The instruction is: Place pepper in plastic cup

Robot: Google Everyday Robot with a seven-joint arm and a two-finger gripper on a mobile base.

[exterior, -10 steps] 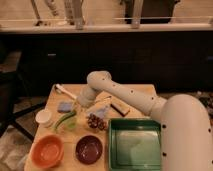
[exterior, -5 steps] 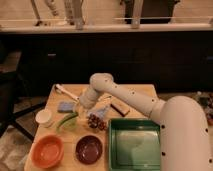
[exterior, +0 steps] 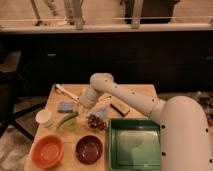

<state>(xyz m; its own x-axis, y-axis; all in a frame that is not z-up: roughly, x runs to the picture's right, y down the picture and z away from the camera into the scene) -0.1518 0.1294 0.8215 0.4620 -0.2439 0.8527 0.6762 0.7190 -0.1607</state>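
Since the earlier frames, the arm's (exterior: 135,100) rounded joint has drifted slightly to the right and down; the pepper has shifted slightly to the right.

Gripper (exterior: 84,103): at the far end of the arm, low over the middle of the table, just right of the blue sponge (exterior: 65,106) and above-right of the pepper. Its state, released or clenched, cannot be told; the wrist housing covers it. Nothing is seen in its grasp.

Pepper (exterior: 66,120): green, slender, lying slanted on the left half of the table, just right of the small white cup (exterior: 44,117).

Plastic cup (exterior: 73,124): pale green, at the pepper's lower right side. Whether the pepper rests across it, inside it or only beside it cannot be told.

Other items: an orange bowl (exterior: 47,151) at the front left corner, a dark red bowl (exterior: 90,149) beside it, and a green tray (exterior: 135,145) at the front right. A cluster of brown pieces (exterior: 95,121) lies between the plastic cup and the tray. A white stick (exterior: 65,91) lies at the far left edge.
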